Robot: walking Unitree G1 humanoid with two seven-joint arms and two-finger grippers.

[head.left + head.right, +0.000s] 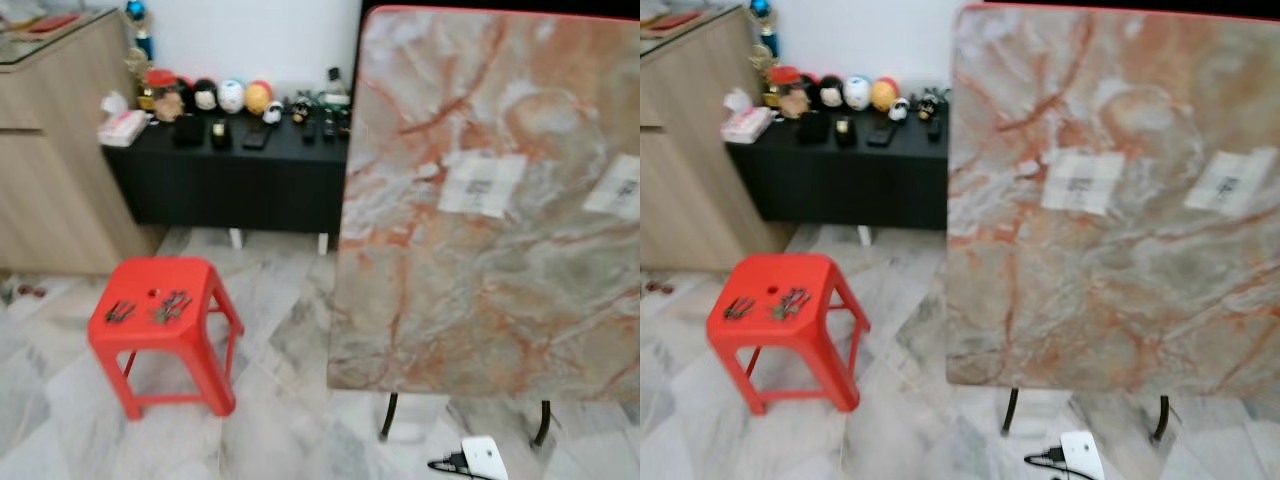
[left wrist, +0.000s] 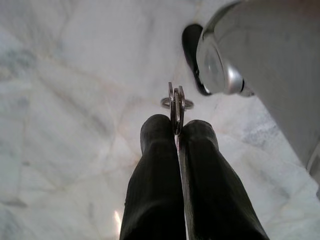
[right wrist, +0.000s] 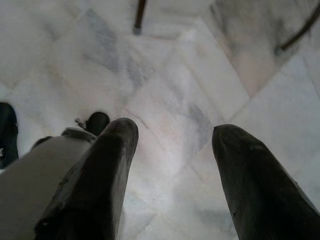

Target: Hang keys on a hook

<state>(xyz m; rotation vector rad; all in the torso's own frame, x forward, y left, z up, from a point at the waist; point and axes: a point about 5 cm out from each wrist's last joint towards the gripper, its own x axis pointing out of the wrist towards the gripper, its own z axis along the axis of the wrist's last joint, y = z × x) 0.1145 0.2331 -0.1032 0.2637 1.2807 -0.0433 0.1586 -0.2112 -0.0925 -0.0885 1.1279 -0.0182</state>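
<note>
Between left gripper [image 2: 176,131] fingers, half-hidden keys [image 2: 176,104]

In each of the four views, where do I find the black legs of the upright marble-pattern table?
Left eye view: table legs at the bottom, right of centre, under the tabletop.
Right eye view: table legs at the bottom, near centre.
Right wrist view: table legs beyond the open right pincer.
Left wrist view: floor beyond the left pincer, shut on a key.
Shared landmark: the marble floor.
</note>
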